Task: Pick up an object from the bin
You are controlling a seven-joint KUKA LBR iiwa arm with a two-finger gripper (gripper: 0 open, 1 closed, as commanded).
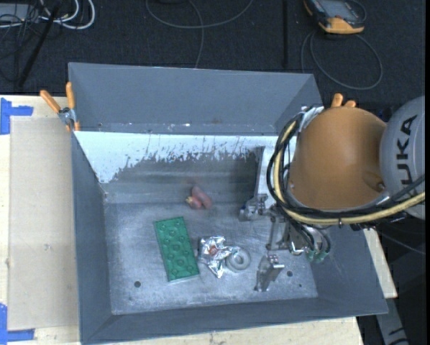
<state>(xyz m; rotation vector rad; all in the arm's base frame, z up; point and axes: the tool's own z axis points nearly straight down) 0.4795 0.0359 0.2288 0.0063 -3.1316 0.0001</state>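
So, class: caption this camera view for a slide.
Pincer hangs right of crumpled foil, a grey ring and a green studded plate in the bin.

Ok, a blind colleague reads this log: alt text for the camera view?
A robot gripper hangs over the right side of a grey metal bin, beside a crumpled foil scrap and a small ring. A flat green studded brick lies left of them, a pink lump farther back.

scuffed metal bin (129,286), perhaps plastic green brick (176,249)
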